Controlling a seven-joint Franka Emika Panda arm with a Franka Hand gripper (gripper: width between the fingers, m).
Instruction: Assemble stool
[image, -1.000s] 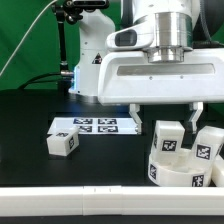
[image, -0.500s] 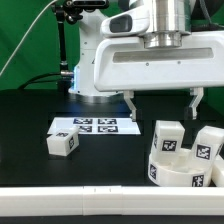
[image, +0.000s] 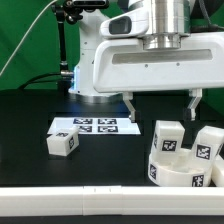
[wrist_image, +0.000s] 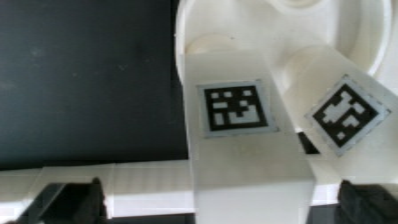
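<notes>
Gripper (image: 161, 108): jaws spread, empty, at twelve o'clock over seat (image: 180, 172) carrying two legs (image: 168, 137). Loose leg (image: 63, 143): nine o'clock, beside marker board (image: 95, 126).

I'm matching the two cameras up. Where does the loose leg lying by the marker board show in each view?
Exterior view: the loose leg lies on the black table, low toward the exterior view's left, at that end of the marker board.
Wrist view: not in it.
Shared landmark: the stool with its tagged legs, low on the exterior view's right and close up in the wrist view.
</notes>
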